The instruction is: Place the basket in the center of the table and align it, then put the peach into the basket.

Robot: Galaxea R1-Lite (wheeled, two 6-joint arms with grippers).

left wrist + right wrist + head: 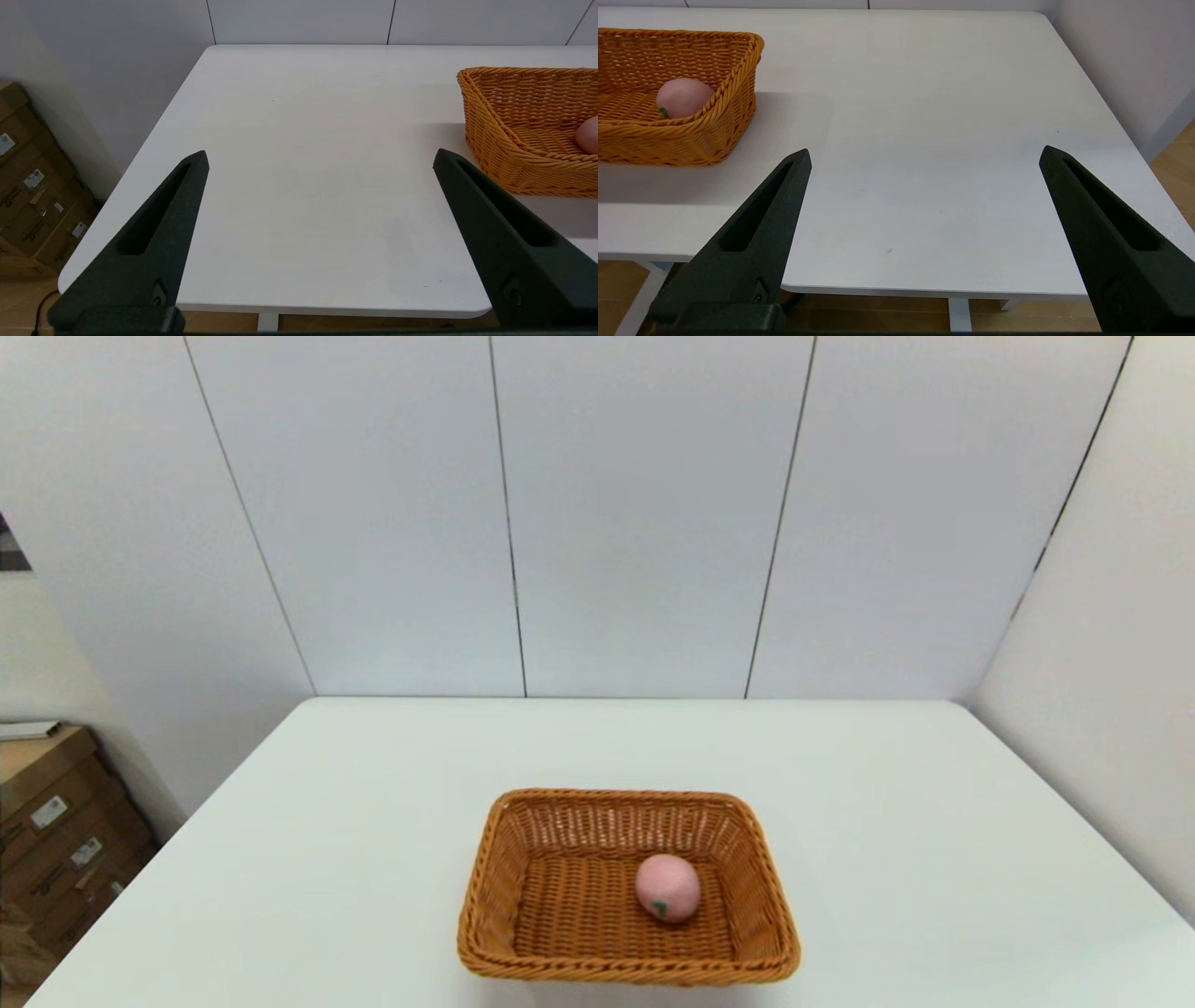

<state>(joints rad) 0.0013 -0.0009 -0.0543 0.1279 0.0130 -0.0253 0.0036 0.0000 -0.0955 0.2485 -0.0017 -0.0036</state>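
The orange-brown wicker basket [627,889] sits squarely on the white table [327,859], near its front edge and about midway across. Inside it, right of centre, lies the pink peach [667,888]. Neither arm shows in the head view. My left gripper [320,156] hangs open and empty over the table's front left part, with the basket [518,130] and a sliver of the peach [589,135] off to one side. My right gripper [924,155] hangs open and empty over the front right part, apart from the basket [677,98] and the peach [684,97].
Grey wall panels stand behind the table and along its right side. Cardboard boxes [56,840] are stacked on the floor to the left of the table, also seen as boxes [32,186] in the left wrist view.
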